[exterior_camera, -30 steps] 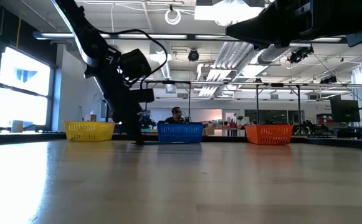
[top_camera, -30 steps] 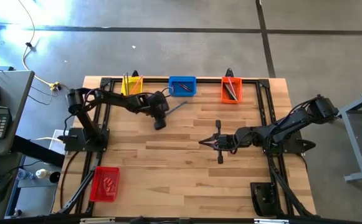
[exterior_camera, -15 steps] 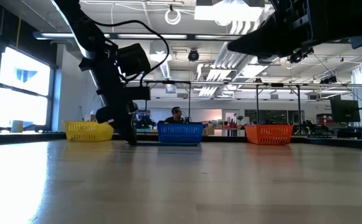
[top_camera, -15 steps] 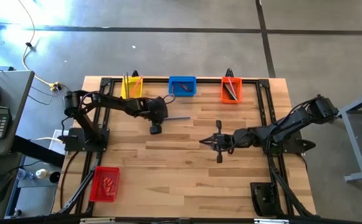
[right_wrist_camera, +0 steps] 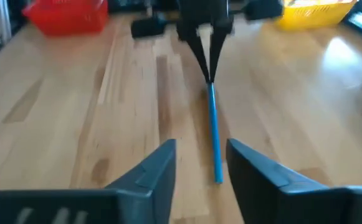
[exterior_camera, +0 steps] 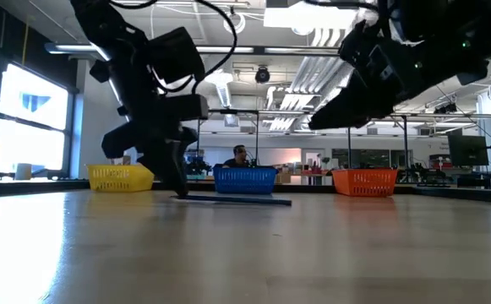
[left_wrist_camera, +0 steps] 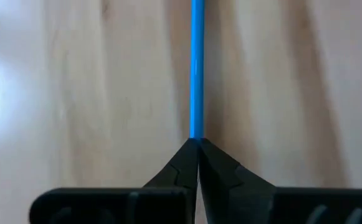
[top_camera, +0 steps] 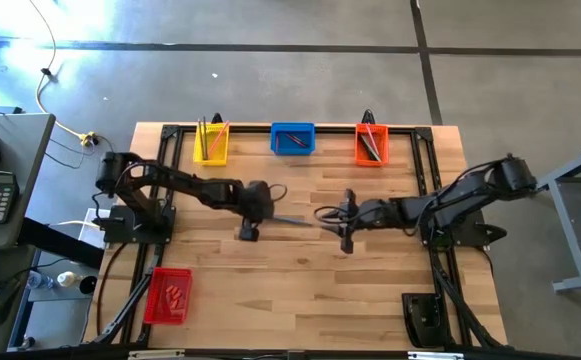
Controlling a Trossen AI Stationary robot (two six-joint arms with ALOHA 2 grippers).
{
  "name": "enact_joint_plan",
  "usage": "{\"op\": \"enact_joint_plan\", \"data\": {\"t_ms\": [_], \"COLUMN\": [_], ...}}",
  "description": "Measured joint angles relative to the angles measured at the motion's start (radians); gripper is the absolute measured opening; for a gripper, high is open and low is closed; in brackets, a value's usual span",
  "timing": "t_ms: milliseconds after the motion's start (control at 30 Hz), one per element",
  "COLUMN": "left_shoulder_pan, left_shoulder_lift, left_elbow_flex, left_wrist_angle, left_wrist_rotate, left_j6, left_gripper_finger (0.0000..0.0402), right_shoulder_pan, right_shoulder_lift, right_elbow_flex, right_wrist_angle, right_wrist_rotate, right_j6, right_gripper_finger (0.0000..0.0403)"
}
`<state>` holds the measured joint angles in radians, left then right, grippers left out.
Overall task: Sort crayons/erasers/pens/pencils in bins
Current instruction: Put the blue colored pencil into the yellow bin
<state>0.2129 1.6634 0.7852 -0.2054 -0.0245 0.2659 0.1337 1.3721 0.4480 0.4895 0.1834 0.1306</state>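
Nearest, at the front left corner of the worktop [top_camera: 300,290], sits the red bin [top_camera: 151,297] with small reddish pieces inside. Further in, around the middle of the worktop, a long thin blue stick [left_wrist_camera: 197,68] lies flat on the wood. The left tool [left_wrist_camera: 197,144] is clenched on one end of it, its two fingertips pinched together right at the stick's tip. The right tool [right_wrist_camera: 200,155] faces it from the other side, released, its fingers [right_wrist_camera: 159,168] spread apart, with the stick's free end still below and just short of them; neither finger seems to press on it. Along the far edge stand the other three bins in a row: the yellow bin [top_camera: 211,159] holding long thin sticks, the blue bin [top_camera: 292,151], and the orange bin [top_camera: 370,162] holding dark sticks and a pink one.
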Motion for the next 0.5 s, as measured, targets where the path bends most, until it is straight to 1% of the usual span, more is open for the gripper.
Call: {"op": "enact_joint_plan", "data": {"t_ms": [100, 233, 400, 500], "left_shoulder_pan": [-0.031, -0.053, -0.068, -0.075], "left_shoulder_lift": [-0.001, -0.002, -0.003, -0.003], "left_elbow_flex": [0.001, 0.001, 0.003, 0.001], "left_wrist_angle": [0.033, 0.059, 0.076, 0.074], "left_wrist_rotate": [0.002, 0.004, 0.005, 0.005], "left_j6": [-0.012, -0.026, -0.035, -0.036], "left_gripper_finger": [0.0001, 0.0001, 0.0001, 0.0001], "right_shoulder_pan": [0.005, 0.006, -0.004, -0.03], "right_shoulder_lift": [0.069, 0.164, 0.278, 0.342], "right_elbow_flex": [0.041, 0.142, 0.26, 0.32], "right_wrist_angle": [-0.038, -0.146, -0.24, -0.315], "right_wrist_rotate": [-0.003, -0.003, -0.003, 0.024], "right_j6": [0.004, 0.004, 0.012, 0.05], "right_gripper_finger": [0.0161, 0.0187, 0.0202, 0.0204]}}
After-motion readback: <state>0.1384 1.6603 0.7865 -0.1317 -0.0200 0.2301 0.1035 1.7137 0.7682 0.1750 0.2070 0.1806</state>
